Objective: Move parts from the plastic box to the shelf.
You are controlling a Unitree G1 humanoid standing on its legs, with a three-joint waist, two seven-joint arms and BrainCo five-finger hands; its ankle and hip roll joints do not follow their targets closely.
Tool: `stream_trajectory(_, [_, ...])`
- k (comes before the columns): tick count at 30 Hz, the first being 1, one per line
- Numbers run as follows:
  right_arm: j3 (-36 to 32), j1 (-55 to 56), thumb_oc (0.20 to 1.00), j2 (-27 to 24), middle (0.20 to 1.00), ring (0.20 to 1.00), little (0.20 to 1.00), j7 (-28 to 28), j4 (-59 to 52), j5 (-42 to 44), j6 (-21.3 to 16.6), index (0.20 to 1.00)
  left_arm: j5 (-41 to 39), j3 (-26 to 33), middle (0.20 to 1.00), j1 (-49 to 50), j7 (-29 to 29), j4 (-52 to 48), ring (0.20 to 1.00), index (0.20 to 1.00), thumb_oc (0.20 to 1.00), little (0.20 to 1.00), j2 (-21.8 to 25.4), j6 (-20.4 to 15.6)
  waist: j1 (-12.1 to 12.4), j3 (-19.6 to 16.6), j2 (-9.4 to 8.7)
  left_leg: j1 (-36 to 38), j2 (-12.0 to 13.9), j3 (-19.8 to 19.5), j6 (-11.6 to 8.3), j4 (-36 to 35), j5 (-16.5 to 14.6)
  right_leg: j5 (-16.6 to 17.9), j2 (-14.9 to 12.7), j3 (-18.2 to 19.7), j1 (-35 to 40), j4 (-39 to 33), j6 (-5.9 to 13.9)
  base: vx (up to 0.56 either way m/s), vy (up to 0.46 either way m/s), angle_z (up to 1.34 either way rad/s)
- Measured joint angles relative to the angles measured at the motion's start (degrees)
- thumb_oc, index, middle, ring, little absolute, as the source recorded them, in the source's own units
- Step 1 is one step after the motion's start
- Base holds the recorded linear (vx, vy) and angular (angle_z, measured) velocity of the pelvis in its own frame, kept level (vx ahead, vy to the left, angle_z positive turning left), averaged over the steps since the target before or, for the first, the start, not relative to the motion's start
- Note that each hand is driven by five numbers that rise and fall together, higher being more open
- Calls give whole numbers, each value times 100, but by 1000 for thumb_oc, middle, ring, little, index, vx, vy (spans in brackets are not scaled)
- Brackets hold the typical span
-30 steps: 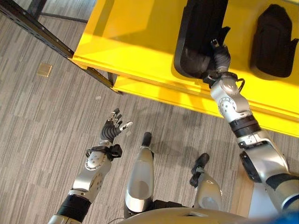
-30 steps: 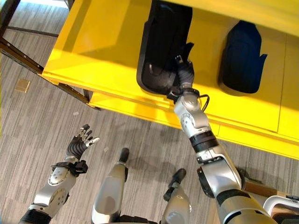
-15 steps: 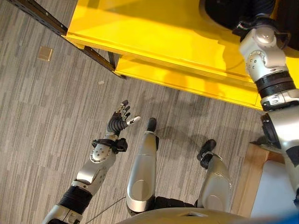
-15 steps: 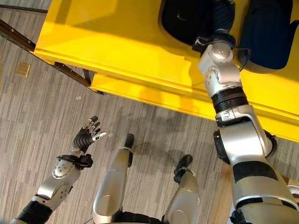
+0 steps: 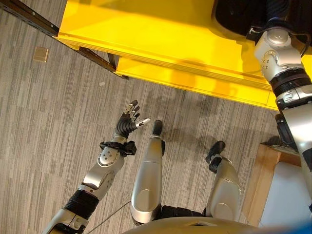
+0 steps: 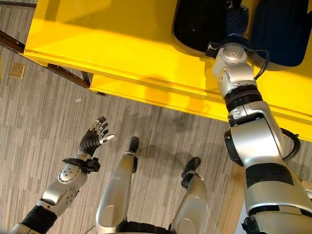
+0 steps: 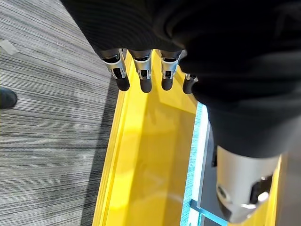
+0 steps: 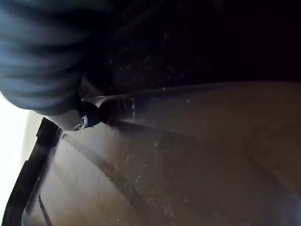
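Floor [image 5: 44,122]: grey carpet with a fine striped weave, running under the yellow unit and out to the left edge of the head views.

Small tan square plate [image 5: 40,54] lies flat on the floor, well to the left, apart from everything else. A tiny pale scrap [image 5: 101,84] lies on the floor nearer the middle, just in front of the dark metal rail [image 5: 29,17]. The rail runs diagonally across the upper left corner.

Lower right: a light wooden edge [image 5: 253,185] with a white panel [image 5: 285,195] beside it.
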Motion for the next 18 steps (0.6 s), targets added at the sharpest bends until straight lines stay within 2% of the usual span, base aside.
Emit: stream_trajectory(18, [111,-396,200,13,200,200,200,-7,482,3,5,200,-58,-1,1000,-26,221,0,1000,1000,1000,1000,-1,-91,43,-2,3,-19,-25,-7,-6,-97,23,18,-1,-29,0,-98,23,0,0,0])
